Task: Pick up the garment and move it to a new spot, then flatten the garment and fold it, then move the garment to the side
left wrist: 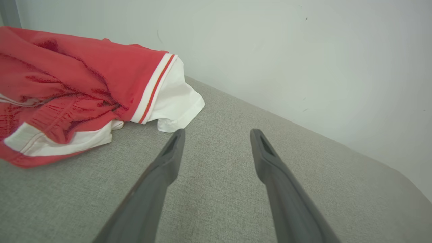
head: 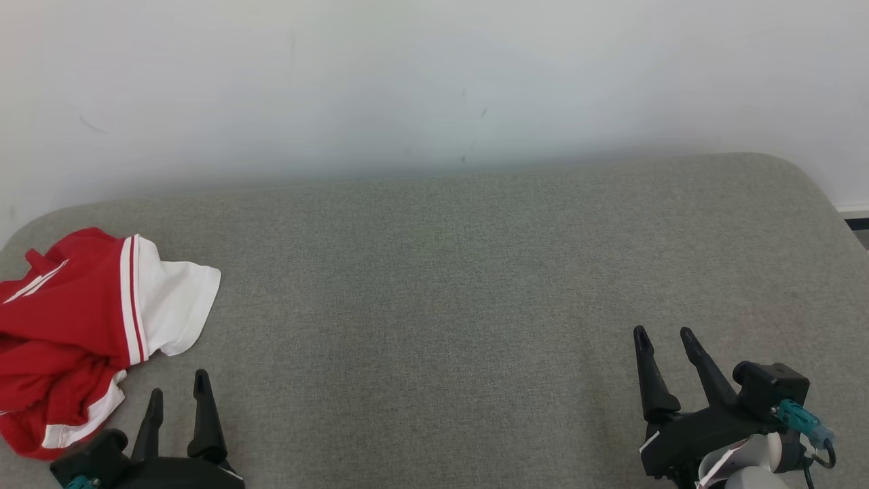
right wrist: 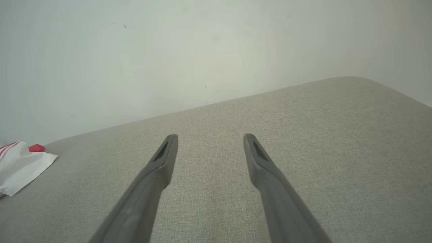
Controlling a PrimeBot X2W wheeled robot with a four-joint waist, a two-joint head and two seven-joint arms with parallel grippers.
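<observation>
A crumpled red garment [head: 68, 326] with white panels and striped trim lies bunched at the far left of the grey padded surface [head: 441, 292]. My left gripper [head: 178, 384] stands open just in front of it and slightly to its right, apart from the cloth. Through the left wrist camera the garment [left wrist: 77, 91] fills the upper left, its white edge close to my left fingertip [left wrist: 179, 135]; that gripper [left wrist: 217, 133] holds nothing. My right gripper [head: 665, 334] is open over bare fabric at the lower right, far from the garment [right wrist: 20, 165], and its own view shows empty jaws [right wrist: 210, 137].
A white wall [head: 434, 81] rises directly behind the padded surface. The surface has rounded corners at the far left and far right, and its right edge drops off near a dark floor strip [head: 857, 223].
</observation>
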